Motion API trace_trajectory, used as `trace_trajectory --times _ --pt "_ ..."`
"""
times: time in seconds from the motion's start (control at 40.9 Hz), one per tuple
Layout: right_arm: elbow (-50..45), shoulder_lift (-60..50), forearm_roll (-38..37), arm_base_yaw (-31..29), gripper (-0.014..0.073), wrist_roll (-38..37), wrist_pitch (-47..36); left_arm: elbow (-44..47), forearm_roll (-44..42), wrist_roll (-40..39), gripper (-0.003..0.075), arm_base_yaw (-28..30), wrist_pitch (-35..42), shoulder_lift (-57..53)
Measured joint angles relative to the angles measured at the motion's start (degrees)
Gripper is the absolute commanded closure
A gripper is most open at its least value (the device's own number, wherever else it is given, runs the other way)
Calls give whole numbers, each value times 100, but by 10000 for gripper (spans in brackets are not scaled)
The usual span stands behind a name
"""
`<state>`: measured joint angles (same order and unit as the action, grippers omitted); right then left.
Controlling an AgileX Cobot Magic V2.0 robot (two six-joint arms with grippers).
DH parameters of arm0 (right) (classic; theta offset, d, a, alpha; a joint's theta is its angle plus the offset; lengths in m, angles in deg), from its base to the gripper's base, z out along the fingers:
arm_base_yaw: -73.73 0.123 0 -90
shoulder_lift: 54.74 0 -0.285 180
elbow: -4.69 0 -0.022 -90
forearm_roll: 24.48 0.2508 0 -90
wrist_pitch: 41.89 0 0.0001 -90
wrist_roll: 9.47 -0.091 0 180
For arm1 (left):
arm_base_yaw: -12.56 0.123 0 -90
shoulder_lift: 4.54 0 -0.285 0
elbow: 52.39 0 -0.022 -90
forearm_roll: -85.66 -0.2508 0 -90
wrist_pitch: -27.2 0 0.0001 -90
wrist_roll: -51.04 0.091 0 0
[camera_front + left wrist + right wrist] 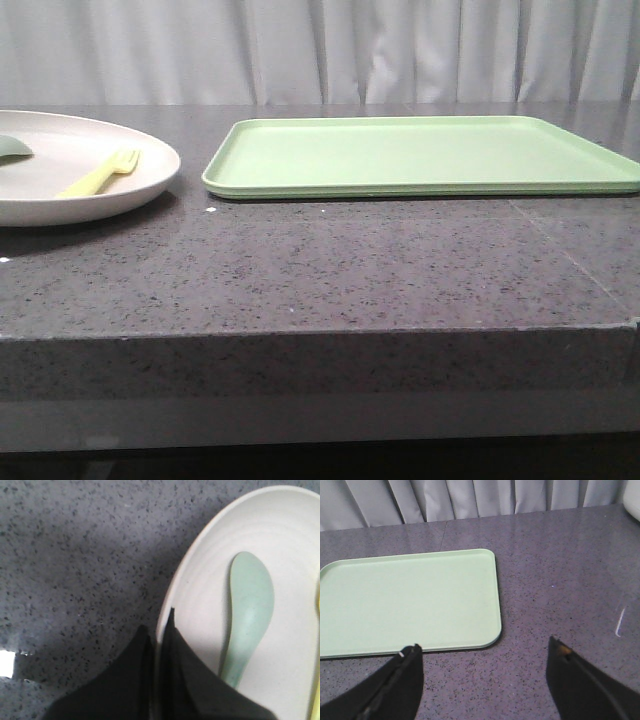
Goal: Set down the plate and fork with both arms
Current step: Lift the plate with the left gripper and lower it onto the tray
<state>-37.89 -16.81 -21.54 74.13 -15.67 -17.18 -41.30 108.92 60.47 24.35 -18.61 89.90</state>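
Plate (150,170) sits at 9 o'clock on the tabletop (320,270), fork (100,176) and spoon (247,615) loose inside. Your left gripper (159,630) has its jaws pinching the rim: thin, stiff, probably light plastic, slick. Lift level or the fork slides. Right gripper (485,652): jaws spread, holding nothing, over the tabletop near the tray (420,155).

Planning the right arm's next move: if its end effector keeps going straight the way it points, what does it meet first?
Probably the green tray, near its front right corner; only bare table lies before it. The right end effector is open, though depth is unclear.
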Motion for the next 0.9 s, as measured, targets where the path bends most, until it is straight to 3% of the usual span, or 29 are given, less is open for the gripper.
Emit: trace_trajectory --times 0.293,0.562,0.905 --pt "0 0 0 0 50 0 0 -647 519 129 738 -269 -58 0" --pt "0 0 0 0 50 0 2 -1268 665 -269 738 -1311 280 218" --pt "0 0 0 187 50 0 12 -2239 677 -942 738 -2803 811 1554"
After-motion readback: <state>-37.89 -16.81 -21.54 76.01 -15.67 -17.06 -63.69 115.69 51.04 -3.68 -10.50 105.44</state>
